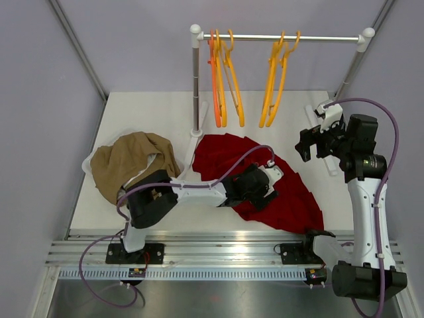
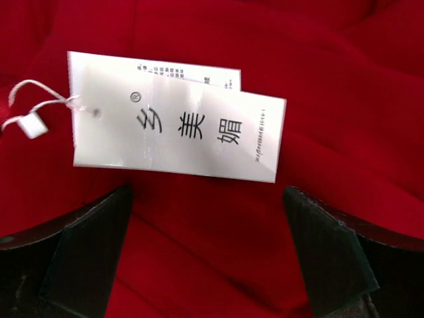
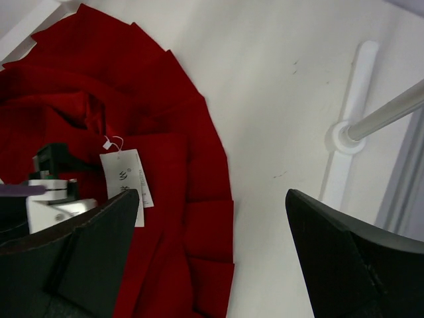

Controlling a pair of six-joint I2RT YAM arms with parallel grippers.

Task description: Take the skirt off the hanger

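Left gripper [image 2: 209,245] gaping wide, empty, poised over the skirt [image 1: 298,199] at its paper tag [image 2: 179,122]. The skirt lies in front of the rack [image 1: 318,38], clear of the hangers [image 1: 220,99], stretching from the rack's post toward near-right. Right gripper [image 3: 212,252], also wide and empty, sits below the rack's right end, so left is nearer.

The deep-red pleated fabric skirt [image 1: 295,195] is plain and lies on the matt white tabletop [image 1: 146,112]; its white paper swing tag [image 2: 179,132] carries black printed characters. At the left sits a plain tan-brown crumpled garment [image 1: 129,162]. At the far side, the darker orange plastic hangers [image 1: 218,99] and the yellower orange plastic hangers [image 1: 270,86] hang from a silver metal rail [image 1: 311,38] with white end caps.
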